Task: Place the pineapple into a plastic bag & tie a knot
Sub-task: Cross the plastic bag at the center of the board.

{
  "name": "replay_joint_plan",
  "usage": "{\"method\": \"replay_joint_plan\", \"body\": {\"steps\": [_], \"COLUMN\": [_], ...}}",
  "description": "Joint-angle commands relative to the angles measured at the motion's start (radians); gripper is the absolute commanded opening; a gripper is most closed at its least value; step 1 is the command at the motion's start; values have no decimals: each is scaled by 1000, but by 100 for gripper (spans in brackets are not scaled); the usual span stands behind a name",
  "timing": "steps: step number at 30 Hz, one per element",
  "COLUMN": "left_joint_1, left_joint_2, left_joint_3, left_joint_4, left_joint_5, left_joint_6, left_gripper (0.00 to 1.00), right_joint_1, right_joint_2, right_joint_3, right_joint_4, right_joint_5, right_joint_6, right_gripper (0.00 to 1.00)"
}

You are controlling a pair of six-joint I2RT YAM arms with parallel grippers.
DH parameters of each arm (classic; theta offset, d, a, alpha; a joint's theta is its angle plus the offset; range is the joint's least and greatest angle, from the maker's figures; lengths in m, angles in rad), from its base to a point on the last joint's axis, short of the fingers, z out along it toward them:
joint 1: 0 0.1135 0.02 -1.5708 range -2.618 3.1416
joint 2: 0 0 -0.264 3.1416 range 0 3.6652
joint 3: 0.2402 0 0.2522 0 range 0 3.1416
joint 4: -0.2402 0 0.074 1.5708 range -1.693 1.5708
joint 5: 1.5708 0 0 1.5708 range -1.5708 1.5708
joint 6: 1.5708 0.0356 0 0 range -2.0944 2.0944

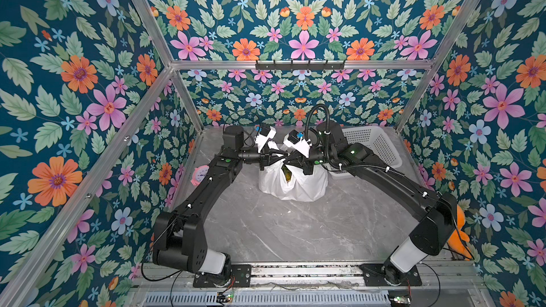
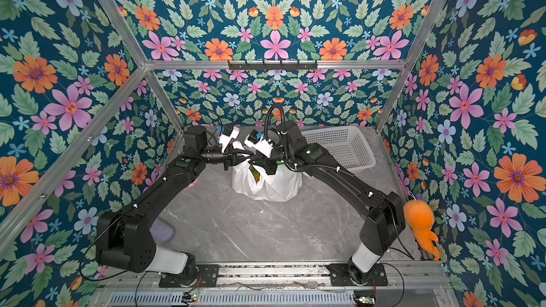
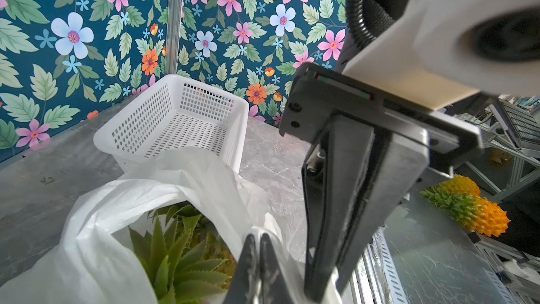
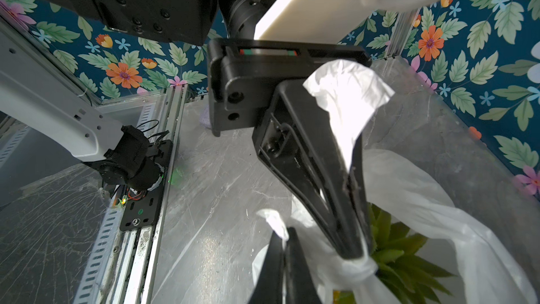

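Note:
The white plastic bag (image 1: 295,186) (image 2: 274,187) stands on the table's far middle with the pineapple (image 1: 287,174) (image 2: 255,176) inside it. The fruit's green crown (image 3: 181,255) (image 4: 403,255) shows through the bag's mouth. My left gripper (image 1: 282,158) (image 3: 257,238) is shut on a handle strap, whose loose end (image 4: 347,97) sticks out along its fingers. My right gripper (image 1: 288,163) (image 4: 285,233) is shut on the other strap, with a short end (image 4: 274,223) poking past its tips. Both tips meet right above the mouth. A bunched twist of strap (image 4: 358,267) sits there; I cannot tell if it is a knot.
A white perforated basket (image 1: 372,146) (image 3: 175,118) stands at the back right, close to the bag. An orange plush toy (image 2: 419,220) hangs at the right wall and a pink object (image 1: 201,174) sits at the left wall. A second pineapple (image 3: 473,209) lies outside the cell.

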Motion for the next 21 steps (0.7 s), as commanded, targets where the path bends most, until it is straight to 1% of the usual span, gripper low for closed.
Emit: {"method": "replay_joint_plan", "body": {"steps": [1, 2, 4, 5, 7, 8, 10, 14, 19, 21], "left_joint_1": [0, -1, 0, -1, -1, 0, -1, 0, -1, -1], "left_joint_2": [-12, -15, -18, -19, -18, -19, -19, -21, -15, -8], "left_joint_3": [5, 4, 3, 3, 5, 5, 3, 0, -1, 2], "left_joint_4": [21, 32, 48, 55, 69, 78, 89, 127, 138, 142], "left_joint_5": [8, 6, -2, -8, -15, -18, -19, -29, -31, -32], "left_joint_6": [26, 23, 20, 18, 9, 4, -1, -27, -33, -37], "left_gripper": [0, 0, 0, 0, 0, 0, 0, 0, 0, 0], "right_joint_1": [2, -1, -6, -10, -10, -10, -10, -10, -8, -2], "right_joint_2": [-15, -33, -78, -101, -133, -143, -148, -130, -76, -44], "right_joint_3": [7, -1, -34, -51, -91, -113, -151, -201, -191, -178], "right_joint_4": [-32, -30, 8, 25, 66, 82, 107, 153, 236, 279], "right_joint_5": [9, 22, 69, 84, 146, 177, 217, 260, 306, 358], "right_joint_6": [-4, 12, 67, 84, 104, 105, 85, -11, -56, -73], "right_gripper": [26, 40, 62, 76, 90, 93, 93, 93, 91, 89]}}
